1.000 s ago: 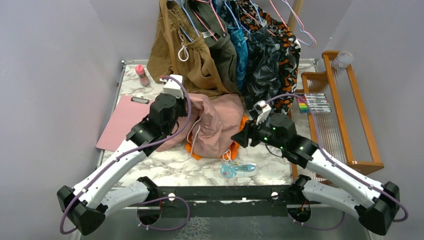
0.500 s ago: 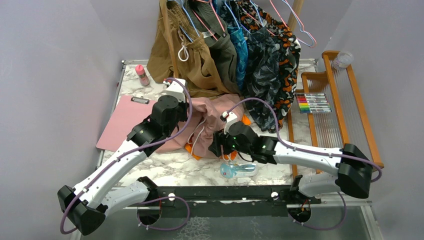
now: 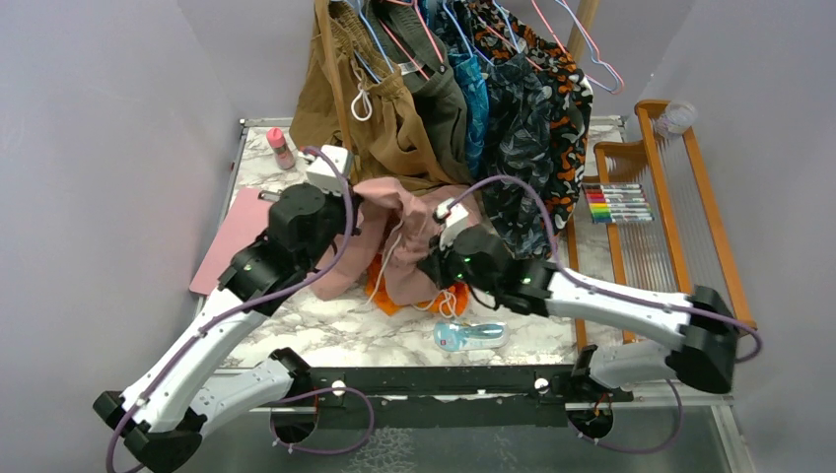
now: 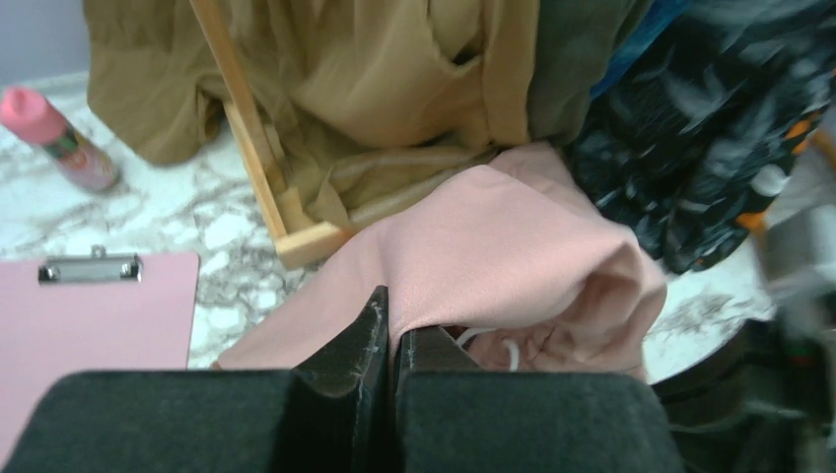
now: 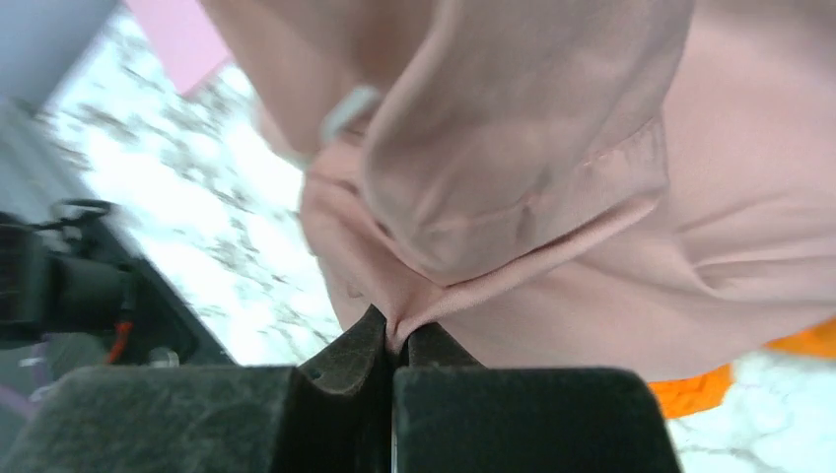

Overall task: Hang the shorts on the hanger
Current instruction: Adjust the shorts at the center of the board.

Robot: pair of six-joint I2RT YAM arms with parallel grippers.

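The dusty pink shorts (image 3: 406, 235) lie bunched mid-table, partly lifted, white drawstring dangling. My left gripper (image 3: 347, 219) is shut on a fold at their left edge; the left wrist view shows the fabric (image 4: 493, 236) pinched between the closed tips (image 4: 392, 317). My right gripper (image 3: 434, 264) is shut on a lower fold, and the right wrist view has cloth (image 5: 552, 197) squeezed in the tips (image 5: 397, 330). A thin light blue hanger (image 3: 609, 77) seems to hang empty at the rail's right end, beside pink ones.
Bright orange shorts (image 3: 396, 302) lie under the pink ones. Brown shorts (image 3: 375, 108) and dark patterned clothes (image 3: 532, 108) hang behind. A pink clipboard (image 3: 235, 236) and pink bottle (image 3: 281, 148) sit left, a wooden frame (image 3: 680, 217) with markers (image 3: 621, 202) right, a clear pack with a blue item in front.
My right arm swung left to the shorts, open until half a second ago, and has now shut on a fold. My left arm drew its held edge up a little.
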